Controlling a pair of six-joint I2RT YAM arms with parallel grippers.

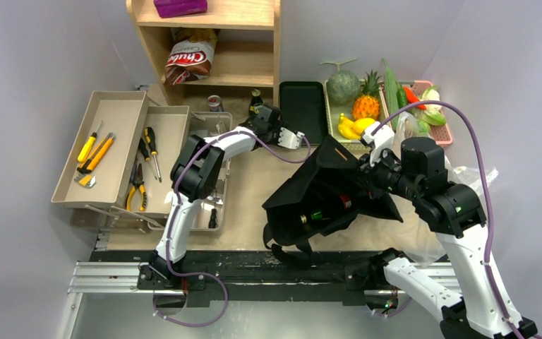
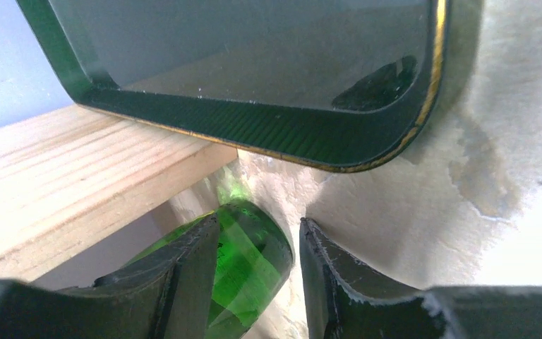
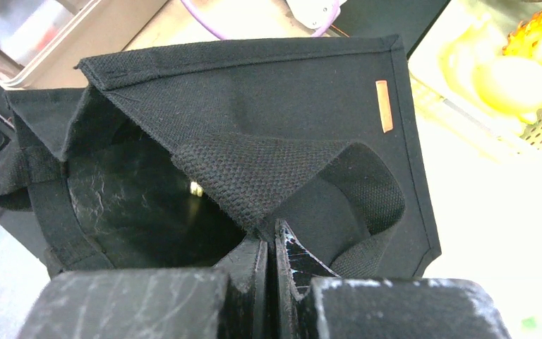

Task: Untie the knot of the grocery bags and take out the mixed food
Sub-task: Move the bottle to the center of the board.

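The table [image 1: 250, 194] carries a wooden shelf [image 1: 254, 42] at its back edge, with a chip packet [image 1: 190, 60] on the middle board. Beige tool trays [image 1: 109, 116] lie along the left edge. The black cloth bag [image 1: 324, 183] slumps at the middle of the table toward the front edge, mouth gaping. The right gripper [image 3: 268, 229] is clamped on a fold of its rim. A clear plastic bag [image 1: 490, 175] lies crumpled at the right edge, behind the right arm. A black tray [image 1: 302, 106] lies flat just right of the shelf. Baskets [image 1: 446, 134] at the back right corner hold a melon [image 1: 343, 86], a pineapple [image 1: 367, 104] and a cucumber [image 1: 390, 88]. A green bottle [image 2: 247, 268] is at the shelf's foot, near the black tray's corner. It sits beyond the parted jaws of the left gripper [image 2: 257, 221], one finger close against it, the other just clear.
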